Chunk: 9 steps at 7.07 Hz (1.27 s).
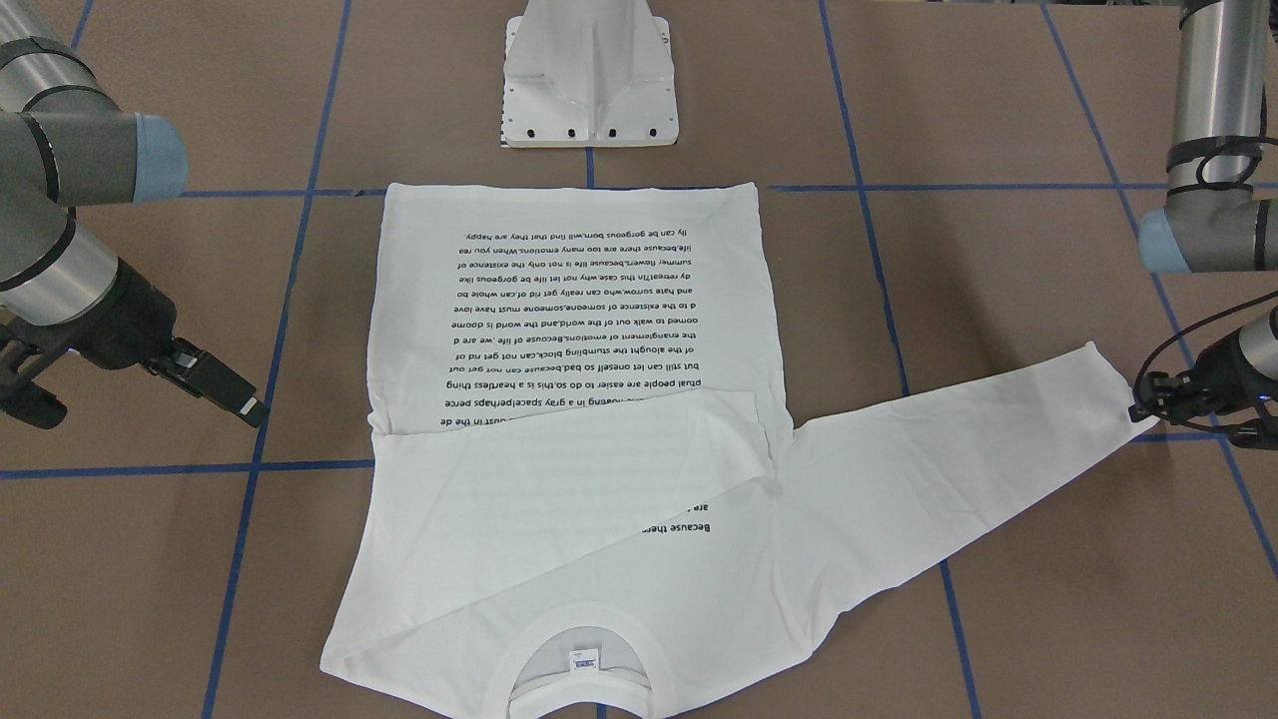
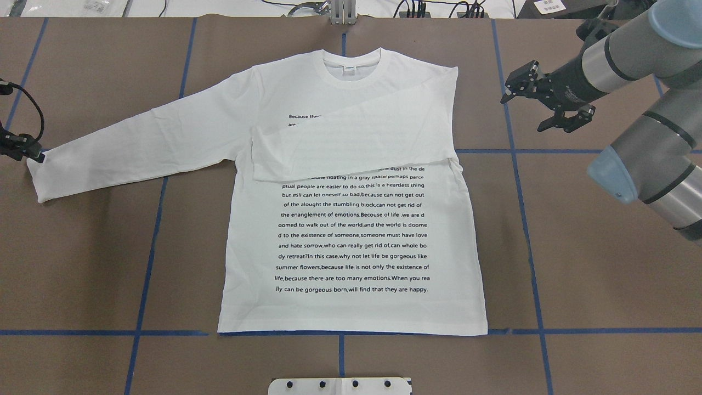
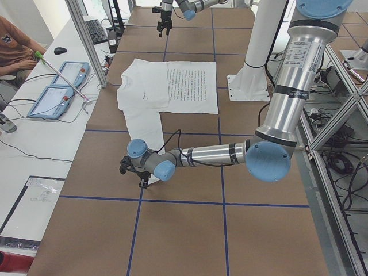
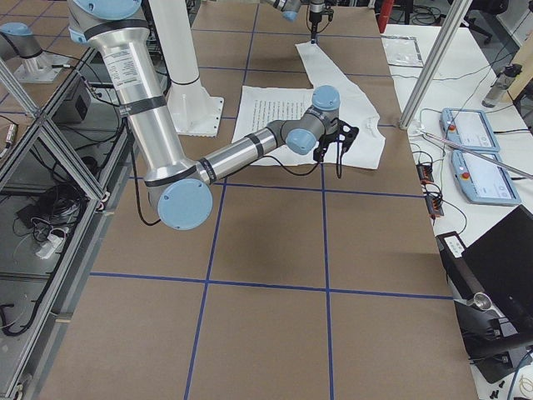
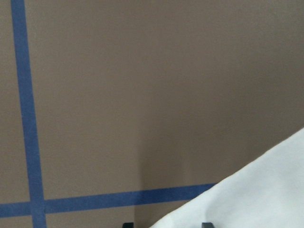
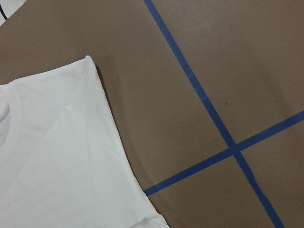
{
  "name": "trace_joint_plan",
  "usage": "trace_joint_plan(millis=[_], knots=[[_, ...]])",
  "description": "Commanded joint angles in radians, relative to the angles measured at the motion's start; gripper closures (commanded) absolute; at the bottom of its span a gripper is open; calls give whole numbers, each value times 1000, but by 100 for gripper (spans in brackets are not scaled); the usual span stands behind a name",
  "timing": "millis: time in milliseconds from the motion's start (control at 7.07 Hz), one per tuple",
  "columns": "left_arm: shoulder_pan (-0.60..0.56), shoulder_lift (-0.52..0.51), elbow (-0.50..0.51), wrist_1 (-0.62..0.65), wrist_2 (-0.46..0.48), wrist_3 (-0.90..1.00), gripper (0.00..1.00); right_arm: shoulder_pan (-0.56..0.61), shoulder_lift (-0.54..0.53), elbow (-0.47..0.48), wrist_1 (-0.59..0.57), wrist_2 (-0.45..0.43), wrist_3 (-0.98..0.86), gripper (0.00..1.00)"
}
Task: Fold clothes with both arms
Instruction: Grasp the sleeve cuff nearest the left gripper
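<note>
The white long-sleeved T-shirt [image 2: 351, 236] lies flat on the brown table, black text side up, with its collar [image 2: 354, 68] on the far side from the robot base. One sleeve [image 2: 351, 145] is folded across the chest. The other sleeve [image 2: 142, 140] stretches out flat toward my left gripper [image 2: 34, 155]. That gripper sits low at the cuff. In the left wrist view its two fingertips [image 5: 205, 224] stand apart with the cloth edge [image 5: 256, 190] between them. My right gripper [image 2: 524, 114] is open and empty, raised beside the folded shoulder.
The white pedestal base [image 1: 589, 80] stands at the table edge by the shirt's hem. Blue tape lines [image 2: 515, 164] grid the table. An operator's bench with tablets [image 3: 57, 86] and metal posts [image 3: 86, 40] runs along the far side.
</note>
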Motion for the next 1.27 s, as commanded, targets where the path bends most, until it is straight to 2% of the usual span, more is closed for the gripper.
trace_joint_plan(millis=[0, 141, 565, 848, 990, 1131], knots=[[1, 1, 5, -1, 3, 5, 43, 0, -5, 7, -1, 0, 0, 1], [1, 3, 4, -1, 0, 5, 43, 0, -6, 7, -1, 0, 0, 1], [20, 3, 4, -1, -2, 3, 53, 3, -5, 7, -1, 0, 0, 1], [24, 4, 4, -1, -2, 3, 53, 5, -6, 7, -1, 0, 0, 1], [24, 4, -4, 2, -6, -3, 89, 6, -8, 14, -4, 0, 0, 1], [24, 1, -21, 1, -8, 2, 100, 5, -11, 19, -4, 0, 2, 1]])
